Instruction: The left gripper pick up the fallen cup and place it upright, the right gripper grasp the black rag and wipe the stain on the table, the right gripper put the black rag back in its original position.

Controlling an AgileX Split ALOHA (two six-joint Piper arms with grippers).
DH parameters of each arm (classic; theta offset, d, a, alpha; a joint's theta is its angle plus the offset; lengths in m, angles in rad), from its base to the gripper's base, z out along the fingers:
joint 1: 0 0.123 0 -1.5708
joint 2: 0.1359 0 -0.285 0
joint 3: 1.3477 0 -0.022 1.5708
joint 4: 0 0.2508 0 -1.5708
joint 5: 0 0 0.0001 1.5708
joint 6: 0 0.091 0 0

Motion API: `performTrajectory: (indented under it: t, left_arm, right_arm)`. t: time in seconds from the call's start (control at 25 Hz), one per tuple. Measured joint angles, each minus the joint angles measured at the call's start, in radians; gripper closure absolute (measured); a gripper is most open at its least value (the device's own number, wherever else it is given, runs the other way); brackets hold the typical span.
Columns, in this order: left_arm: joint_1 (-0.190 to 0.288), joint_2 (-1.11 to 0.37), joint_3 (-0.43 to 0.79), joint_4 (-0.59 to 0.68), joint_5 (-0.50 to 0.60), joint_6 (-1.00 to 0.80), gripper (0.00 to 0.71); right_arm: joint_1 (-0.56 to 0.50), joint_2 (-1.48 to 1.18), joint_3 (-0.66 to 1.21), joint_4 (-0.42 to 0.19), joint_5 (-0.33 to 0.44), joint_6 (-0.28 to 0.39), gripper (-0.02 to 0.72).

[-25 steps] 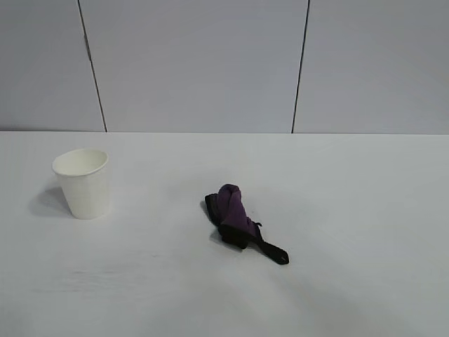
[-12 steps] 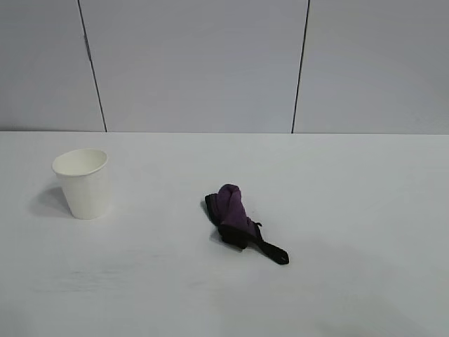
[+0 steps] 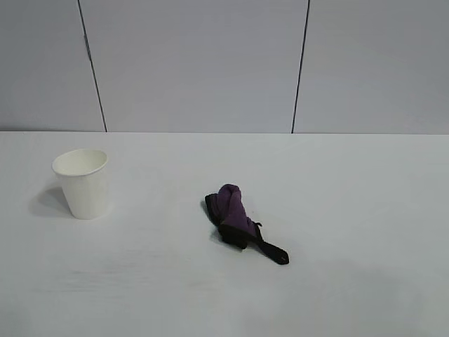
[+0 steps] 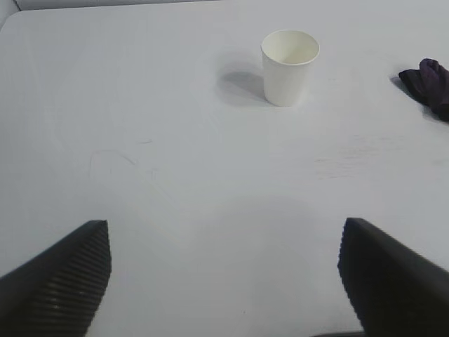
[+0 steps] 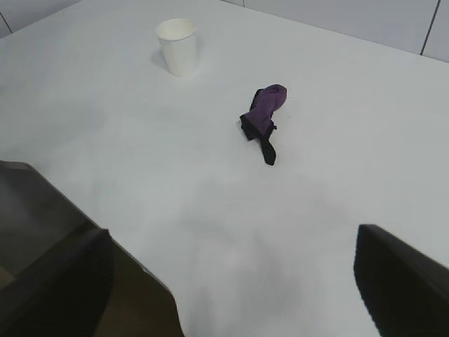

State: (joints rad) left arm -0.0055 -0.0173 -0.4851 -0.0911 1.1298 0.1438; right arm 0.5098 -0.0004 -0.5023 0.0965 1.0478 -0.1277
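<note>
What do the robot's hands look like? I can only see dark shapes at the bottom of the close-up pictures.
Only fingertips show. The left gripper has two broad black fingers that taper toward the tip, their inner faces covered in fine ridges. The right gripper is alike: two broad dark fingers, one blurred by closeness. No cables, markings or arm bodies are visible, and the outside camera shows neither arm.
</note>
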Motion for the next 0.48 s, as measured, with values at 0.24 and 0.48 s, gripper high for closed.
performTrajectory:
  t: [0.24, 0.48]
  left_arm:
    - [0.0, 0.0, 0.0, 0.0, 0.0, 0.0, 0.077]
    - [0.0, 0.0, 0.0, 0.0, 0.0, 0.0, 0.077]
  right_arm:
    - [0.0, 0.0, 0.015, -0.029, 0.007, 0.0, 0.064]
    - [0.0, 0.0, 0.03, -0.063, 0.032, 0.054, 0.064]
